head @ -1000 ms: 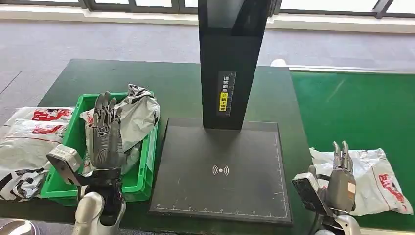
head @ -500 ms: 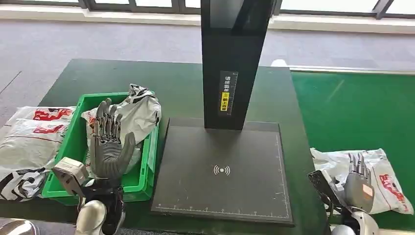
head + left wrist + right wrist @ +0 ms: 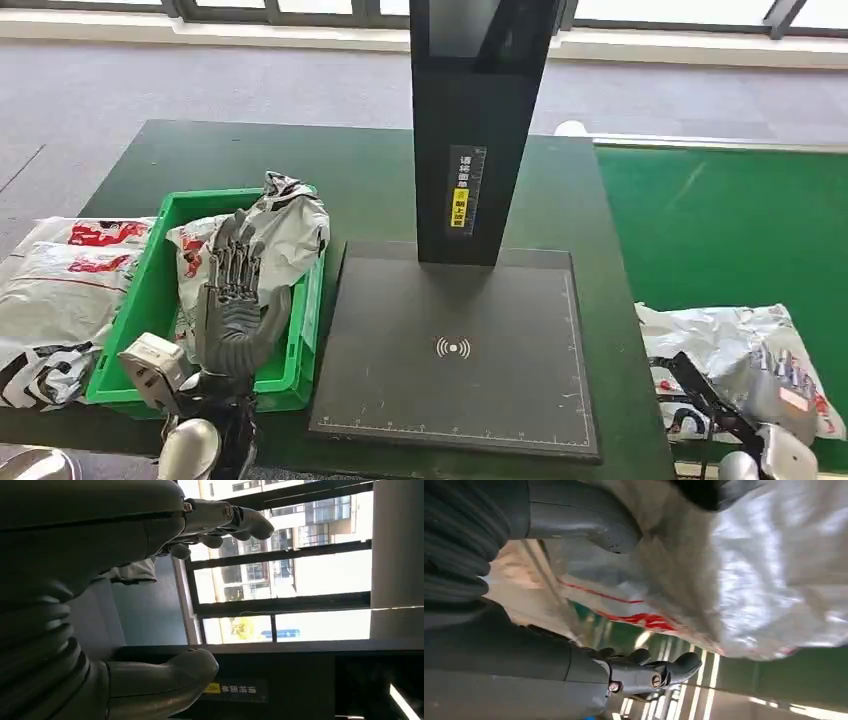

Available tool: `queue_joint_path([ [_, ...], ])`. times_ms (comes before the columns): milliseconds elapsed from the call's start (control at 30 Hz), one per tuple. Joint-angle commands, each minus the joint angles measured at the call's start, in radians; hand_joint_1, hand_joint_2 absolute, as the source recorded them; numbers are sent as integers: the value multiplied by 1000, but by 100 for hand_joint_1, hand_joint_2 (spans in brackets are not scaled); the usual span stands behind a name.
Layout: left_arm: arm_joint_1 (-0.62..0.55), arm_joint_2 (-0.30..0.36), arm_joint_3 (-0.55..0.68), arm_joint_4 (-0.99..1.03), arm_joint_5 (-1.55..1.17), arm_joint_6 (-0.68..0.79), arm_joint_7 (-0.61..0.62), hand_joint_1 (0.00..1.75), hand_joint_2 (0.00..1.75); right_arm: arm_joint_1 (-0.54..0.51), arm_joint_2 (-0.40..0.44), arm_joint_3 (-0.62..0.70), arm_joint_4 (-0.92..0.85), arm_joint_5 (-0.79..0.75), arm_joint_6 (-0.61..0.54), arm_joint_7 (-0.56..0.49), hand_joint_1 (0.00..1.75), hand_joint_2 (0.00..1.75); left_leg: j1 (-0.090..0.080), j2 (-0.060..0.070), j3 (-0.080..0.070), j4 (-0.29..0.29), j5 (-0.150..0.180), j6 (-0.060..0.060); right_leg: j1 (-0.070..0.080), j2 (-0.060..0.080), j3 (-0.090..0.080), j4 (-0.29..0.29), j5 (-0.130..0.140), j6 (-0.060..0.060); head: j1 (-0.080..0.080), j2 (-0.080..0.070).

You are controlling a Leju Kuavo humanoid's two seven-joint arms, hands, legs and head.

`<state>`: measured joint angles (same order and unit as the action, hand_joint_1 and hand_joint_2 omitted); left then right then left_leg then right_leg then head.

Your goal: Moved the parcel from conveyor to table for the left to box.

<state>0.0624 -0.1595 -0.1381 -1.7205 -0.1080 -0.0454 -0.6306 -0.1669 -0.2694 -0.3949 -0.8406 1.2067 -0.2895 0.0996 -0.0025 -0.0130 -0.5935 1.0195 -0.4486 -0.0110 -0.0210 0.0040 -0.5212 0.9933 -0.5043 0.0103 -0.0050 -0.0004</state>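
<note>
My right hand point(image 3: 782, 385) lies over the parcel point(image 3: 725, 345) on the green conveyor point(image 3: 740, 230), blurred and cut off; I cannot tell whether it grips. My left hand point(image 3: 232, 300) hangs released, fingers spread, above the green bin point(image 3: 160, 262) on the surface point(image 3: 360, 180).

Head view: high, facing forward and down over the table point(image 3: 370, 170). Wrist views: close behind each hand, turned. Right wrist and head views share the parcel point(image 3: 720, 345) point(image 3: 744, 570).
</note>
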Motion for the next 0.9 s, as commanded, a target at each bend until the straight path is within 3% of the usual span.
queue_joint_path([
  [33, 5, 20, -11, 53, -13, -17, 6, 0, 175, -42, -42, -147, 202, 43, 1, 13, 0, 175, 0, 1, 2, -2, 0, 0, 1, 0, 2, -2, 0, -1, 0, 0],
  [600, -15, 18, -10, 69, -26, -27, 12, 0, 175, -41, -45, -181, 244, 49, 39, 31, 0, 175, 1, 1, 1, -2, 0, 0, 1, 0, 2, -2, 0, -1, 0, 0],
  [733, -46, 14, -9, 92, -31, -34, 18, 0, 175, -41, -47, -170, 320, 83, 131, 24, 0, 175, 1, 0, 1, -1, 0, 0, 1, -1, 1, -2, 0, -1, 0, 0],
  [767, -51, 13, -9, 98, -32, -38, 19, 0, 175, -38, -49, -161, 345, 95, 164, 13, 47, 175, 1, -1, 2, -2, 0, 0, 1, -2, 3, -3, 0, -1, 0, 0],
  [800, -52, 11, -9, 98, -34, -39, 20, 0, 175, -30, -42, -157, 339, 97, 151, -10, 175, 175, 2, -1, 3, -3, 0, 0, 2, -2, 3, -4, 1, -2, 0, 0],
  [900, -44, 8, -5, 85, -40, -35, 23, 0, 175, -42, -23, -143, 329, 108, 122, -7, 175, 175, 2, -2, 5, -6, 2, -1, 2, -4, 5, -8, 2, -1, 0, 0],
])
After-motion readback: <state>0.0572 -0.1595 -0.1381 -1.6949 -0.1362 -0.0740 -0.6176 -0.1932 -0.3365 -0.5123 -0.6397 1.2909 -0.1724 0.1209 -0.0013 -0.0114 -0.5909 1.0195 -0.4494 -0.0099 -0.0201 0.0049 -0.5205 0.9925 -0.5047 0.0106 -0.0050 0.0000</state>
